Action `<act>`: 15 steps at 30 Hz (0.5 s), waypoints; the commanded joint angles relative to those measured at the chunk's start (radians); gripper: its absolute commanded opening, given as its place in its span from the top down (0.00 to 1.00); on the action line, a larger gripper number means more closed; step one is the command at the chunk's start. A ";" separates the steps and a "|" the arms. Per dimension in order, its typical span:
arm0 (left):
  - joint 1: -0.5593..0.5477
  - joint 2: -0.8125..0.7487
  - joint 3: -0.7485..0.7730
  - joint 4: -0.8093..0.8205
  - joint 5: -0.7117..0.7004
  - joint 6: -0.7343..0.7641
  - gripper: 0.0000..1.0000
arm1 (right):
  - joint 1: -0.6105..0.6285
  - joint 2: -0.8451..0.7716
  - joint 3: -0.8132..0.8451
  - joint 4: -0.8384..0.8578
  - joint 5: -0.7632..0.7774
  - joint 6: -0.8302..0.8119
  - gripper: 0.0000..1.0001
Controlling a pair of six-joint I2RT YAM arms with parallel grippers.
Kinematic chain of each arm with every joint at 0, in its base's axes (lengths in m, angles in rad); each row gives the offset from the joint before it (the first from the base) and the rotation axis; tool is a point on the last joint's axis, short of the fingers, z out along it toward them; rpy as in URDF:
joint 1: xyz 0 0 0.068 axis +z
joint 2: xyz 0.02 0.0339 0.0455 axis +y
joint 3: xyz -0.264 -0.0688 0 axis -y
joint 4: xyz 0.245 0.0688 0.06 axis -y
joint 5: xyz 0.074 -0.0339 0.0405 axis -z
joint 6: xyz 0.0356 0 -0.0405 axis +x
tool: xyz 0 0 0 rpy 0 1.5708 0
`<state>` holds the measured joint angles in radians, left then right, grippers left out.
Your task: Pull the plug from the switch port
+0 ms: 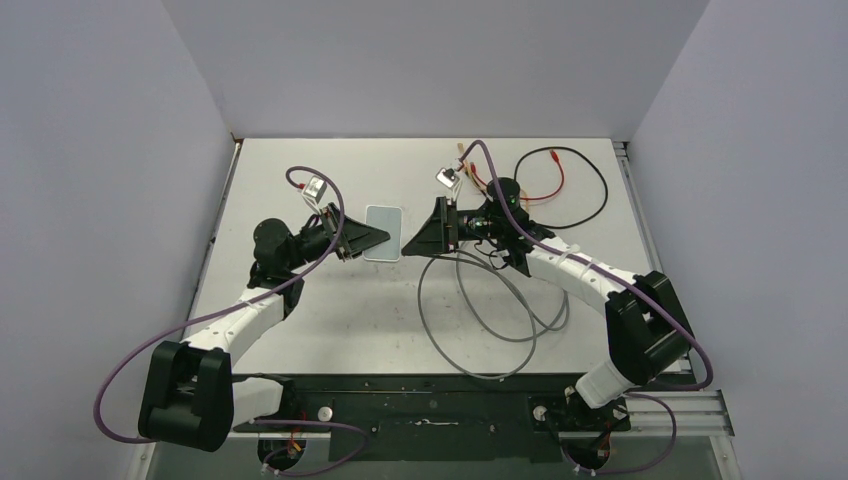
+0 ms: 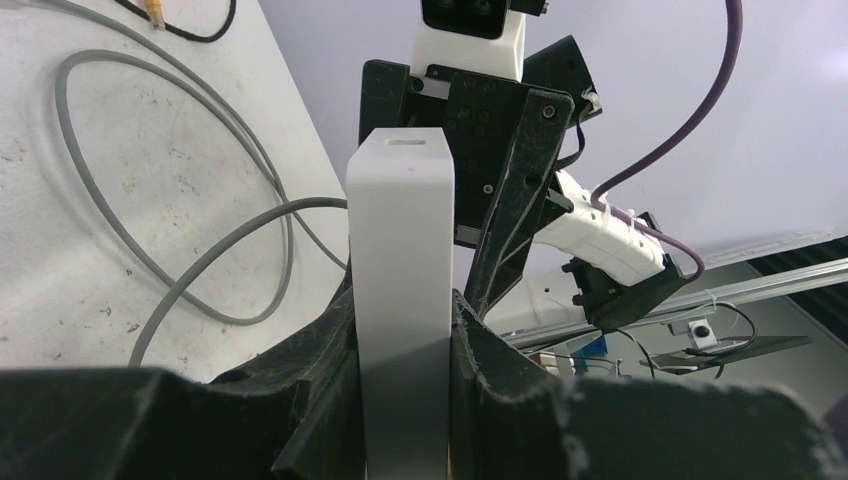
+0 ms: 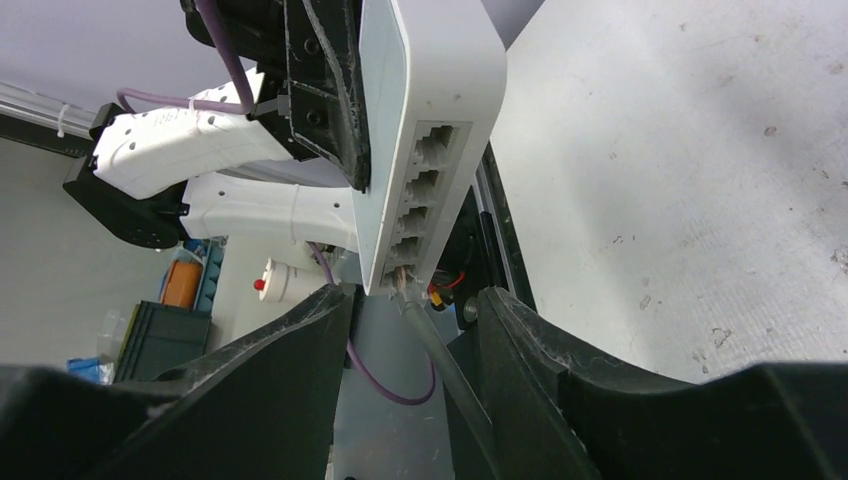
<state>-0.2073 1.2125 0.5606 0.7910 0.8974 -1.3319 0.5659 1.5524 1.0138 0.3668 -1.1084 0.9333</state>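
Left gripper is clamped on the switch, holding it over the middle of the table between the two arms, with its port edge facing the right gripper. Right gripper's jaws are apart, one finger on either side of the plug, which sits in the end port of the row; can't tell if they touch it. Grey cable runs from the plug between the fingers and loops on the table.

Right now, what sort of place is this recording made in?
Probably a robotics lab test cell: a white table boxed in by plain pale walls, a network switch and grey cable as props, a dark storage bin beyond.
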 commanded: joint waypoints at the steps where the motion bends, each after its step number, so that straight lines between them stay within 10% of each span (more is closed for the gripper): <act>1: 0.005 -0.005 0.005 0.088 -0.014 -0.013 1.00 | 0.012 0.005 -0.002 0.114 -0.021 0.025 0.52; 15: 0.005 -0.006 -0.002 0.090 -0.024 -0.013 1.00 | 0.018 0.006 -0.004 0.124 -0.033 0.033 0.67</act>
<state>-0.2073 1.2125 0.5587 0.8059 0.8982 -1.3430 0.5709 1.5524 1.0138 0.4152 -1.1084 0.9623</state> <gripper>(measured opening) 0.254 0.337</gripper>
